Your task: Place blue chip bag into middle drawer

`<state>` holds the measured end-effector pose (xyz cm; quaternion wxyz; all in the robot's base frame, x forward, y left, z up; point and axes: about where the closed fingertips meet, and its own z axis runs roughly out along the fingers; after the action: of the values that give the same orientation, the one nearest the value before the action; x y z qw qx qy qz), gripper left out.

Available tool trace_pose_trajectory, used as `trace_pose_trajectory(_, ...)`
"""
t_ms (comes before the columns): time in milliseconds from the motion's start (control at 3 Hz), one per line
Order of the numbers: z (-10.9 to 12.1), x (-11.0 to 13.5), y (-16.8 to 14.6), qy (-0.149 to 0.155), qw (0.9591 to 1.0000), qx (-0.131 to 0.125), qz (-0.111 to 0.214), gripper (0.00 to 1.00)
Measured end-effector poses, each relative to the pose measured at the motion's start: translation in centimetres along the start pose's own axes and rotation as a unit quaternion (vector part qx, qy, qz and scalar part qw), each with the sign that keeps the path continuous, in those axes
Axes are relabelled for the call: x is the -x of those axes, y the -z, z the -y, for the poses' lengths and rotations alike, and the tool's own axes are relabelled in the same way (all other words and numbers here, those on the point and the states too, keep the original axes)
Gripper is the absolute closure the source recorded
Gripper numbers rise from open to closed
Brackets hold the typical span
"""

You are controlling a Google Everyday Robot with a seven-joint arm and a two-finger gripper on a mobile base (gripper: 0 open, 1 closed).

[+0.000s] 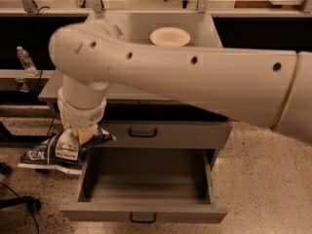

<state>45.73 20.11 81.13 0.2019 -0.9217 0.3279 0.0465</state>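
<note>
My gripper (80, 135) hangs from the big white arm at the left, just left of the cabinet and level with the upper drawer front. It is shut on the blue chip bag (51, 151), a crinkled dark-blue foil bag with a white label panel that sticks out to the left, over the floor. The middle drawer (146, 184) is pulled out below, its grey boxy inside empty, its black handle at the front. The bag is left of and above the drawer's left wall.
The upper drawer front (161, 133) is closed under the grey tabletop (117, 23). A white bowl (169, 36) sits at the back of the table. A water bottle (25, 60) stands on a shelf at the left. Speckled floor lies around.
</note>
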Motion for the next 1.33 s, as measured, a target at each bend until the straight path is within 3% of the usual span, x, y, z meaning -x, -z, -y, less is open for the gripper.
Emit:
trace_pose_trajectory(333,-2.3,-0.8,-3.4,-0.028,0.9995,0.012,-0.012,1.00)
trace_pose_trajectory(667,-2.3,-0.8,-3.4,-0.028,0.9995,0.012,-0.012,1.00)
trace_pose_trajectory(1333,-6.3,-3.7,-10.4,-0.058,0.9946,0.074,-0.045,1.00)
